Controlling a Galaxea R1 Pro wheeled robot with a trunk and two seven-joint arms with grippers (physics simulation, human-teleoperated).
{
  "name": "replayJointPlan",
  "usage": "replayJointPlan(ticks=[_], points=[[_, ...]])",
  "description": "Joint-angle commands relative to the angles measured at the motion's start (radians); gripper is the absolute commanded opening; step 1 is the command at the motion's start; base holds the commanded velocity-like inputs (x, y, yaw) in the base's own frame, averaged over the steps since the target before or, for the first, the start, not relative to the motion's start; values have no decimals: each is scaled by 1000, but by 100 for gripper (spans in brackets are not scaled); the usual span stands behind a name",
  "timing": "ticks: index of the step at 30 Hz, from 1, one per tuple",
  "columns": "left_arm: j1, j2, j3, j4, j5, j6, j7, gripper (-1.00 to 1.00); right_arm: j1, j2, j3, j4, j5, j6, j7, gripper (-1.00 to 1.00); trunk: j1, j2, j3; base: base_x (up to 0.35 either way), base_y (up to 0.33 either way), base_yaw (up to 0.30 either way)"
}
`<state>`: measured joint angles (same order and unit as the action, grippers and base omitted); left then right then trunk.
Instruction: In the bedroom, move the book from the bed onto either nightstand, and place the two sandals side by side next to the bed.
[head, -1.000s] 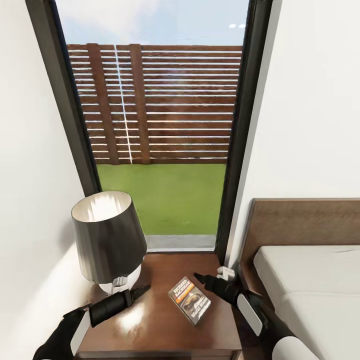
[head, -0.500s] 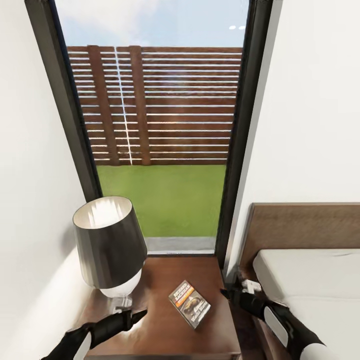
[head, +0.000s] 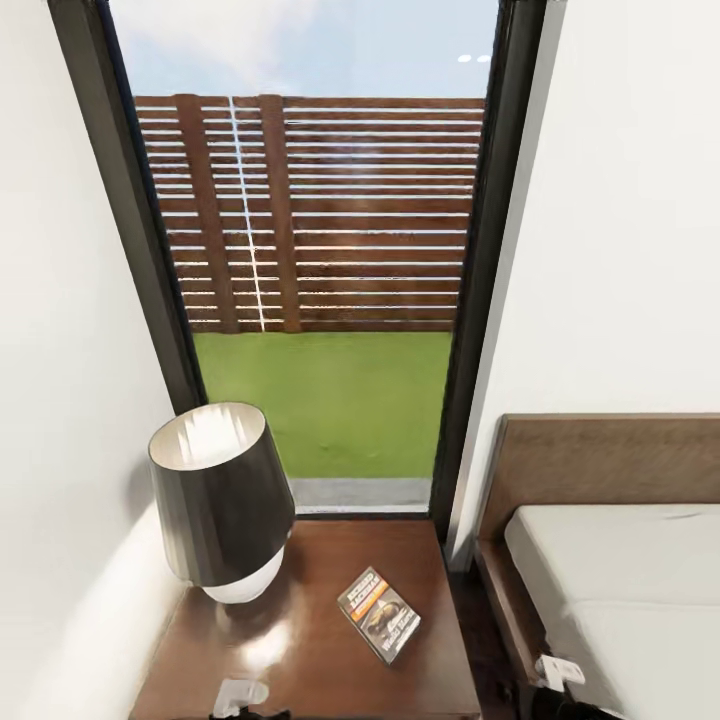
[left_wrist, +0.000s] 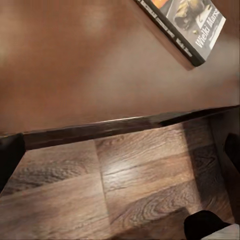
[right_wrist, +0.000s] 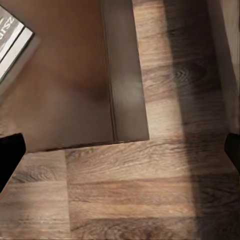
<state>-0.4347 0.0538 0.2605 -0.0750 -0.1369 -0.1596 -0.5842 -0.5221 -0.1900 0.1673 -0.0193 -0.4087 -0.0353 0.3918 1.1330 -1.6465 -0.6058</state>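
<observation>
Both arms have pulled back toward the near edge of the head view since a second ago, when their dark forearms lay over the nightstand on either side of the book; the lamp, book and bed sit slightly lower in the picture, so the camera has shifted too.

The tall dark-framed window (head: 320, 260) takes up the middle of the head view, with a slatted wooden fence and green lawn behind the glass and white walls on both sides. At 4 o'clock lies the bed (head: 620, 590), its brown headboard against the wall and its off-white mattress bare. A narrow strip of wood-plank floor (right_wrist: 150, 200) separates it from the nightstand (head: 300, 660) at 6 o'clock. The black-shaded lamp (head: 220, 500) stands on the nightstand's far left corner, at 8 o'clock, close to the wall. The book (head: 380, 614) lies flat on the glossy top, right of centre, turned at an angle, apart from the lamp, nothing on it.

A small white part of the left tool (head: 240, 694) shows at the nightstand's near edge, and the like part of the right tool (head: 556, 672) by the bed frame. Each wrist view shows dark fingertips (left_wrist: 11, 159) (right_wrist: 10, 155) set wide at opposite sides of the picture, with nothing between them.
</observation>
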Motion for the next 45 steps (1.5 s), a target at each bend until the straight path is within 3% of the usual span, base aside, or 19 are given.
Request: replayJointPlan(ticks=[1,5,11,15,19,23,26,30,34,36,40,45], points=[[-1,0,9,11,-14,-12,6,100,-1,0,8,7,7,-5,4,100,-4,7,2,0,0,0],[0,0,9,43,-26,-29,39,100,-1,1,8,48,66,-8,3,100,-19,35,15,0,0,0],[19,-1,6,52,-28,-32,69,100,2,1,7,94,81,-19,2,100,-42,77,34,0,0,0],[47,-8,3,53,-35,-31,179,100,7,2,8,100,83,-22,2,100,-58,105,46,0,0,0],[77,-15,3,53,-76,-31,276,100,27,7,8,101,83,-19,2,100,-73,133,59,0,0,0],[115,-22,3,54,-157,-27,382,100,36,9,8,103,82,-5,7,100,-88,161,71,0,0,0],[137,-24,3,54,-168,-26,406,100,38,8,8,103,82,-4,66,100,-100,182,81,0,0,0],[160,-25,3,55,-172,-26,415,100,39,5,8,104,82,-2,310,100,-115,210,93,0,0,0],[186,-25,3,55,-174,-26,418,100,40,2,8,105,83,-3,382,100,-131,238,106,0,0,0],[198,-25,3,54,-174,-26,420,100,99,3,8,103,82,-4,330,100,-138,252,112,0,0,0],[202,-25,3,54,-173,-26,420,100,129,4,8,103,83,-4,167,100,-154,280,125,0,0,0],[203,-24,3,54,-173,-26,420,100,152,4,8,102,83,-5,112,100,-173,315,140,0,0,0]])
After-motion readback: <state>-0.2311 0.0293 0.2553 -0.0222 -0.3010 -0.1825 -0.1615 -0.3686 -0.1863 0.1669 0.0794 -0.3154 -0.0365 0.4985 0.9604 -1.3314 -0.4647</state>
